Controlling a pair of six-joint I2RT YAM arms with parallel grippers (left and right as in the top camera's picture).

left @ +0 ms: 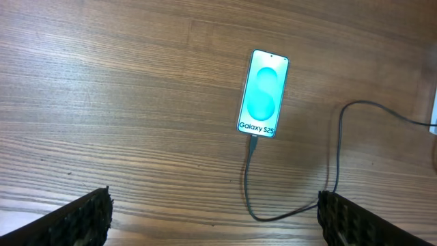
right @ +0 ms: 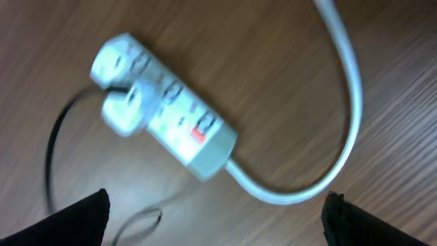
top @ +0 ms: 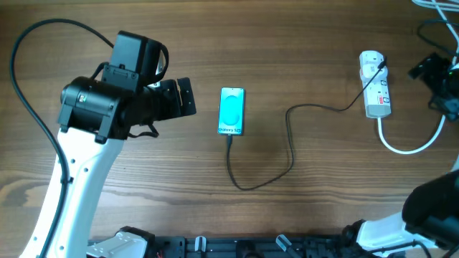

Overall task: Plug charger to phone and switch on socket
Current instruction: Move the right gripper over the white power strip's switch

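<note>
The phone (top: 231, 111) lies flat mid-table with its cyan screen up, and it also shows in the left wrist view (left: 263, 93). The thin black charger cable (top: 290, 143) has its tip at the phone's near short end (left: 252, 140). It loops across the wood to the white socket strip (top: 376, 93). My left gripper (top: 185, 97) is open and empty just left of the phone (left: 215, 222). My right gripper (top: 430, 69) is open and empty above the socket (right: 164, 109), whose red switch (right: 203, 127) shows. The right wrist view is blurred.
The socket's thick white lead (top: 409, 147) curves off to the right edge, and it also shows in the right wrist view (right: 345, 130). More cables lie at the far right corner (top: 437, 18). The arm bases stand along the front edge (top: 215, 247).
</note>
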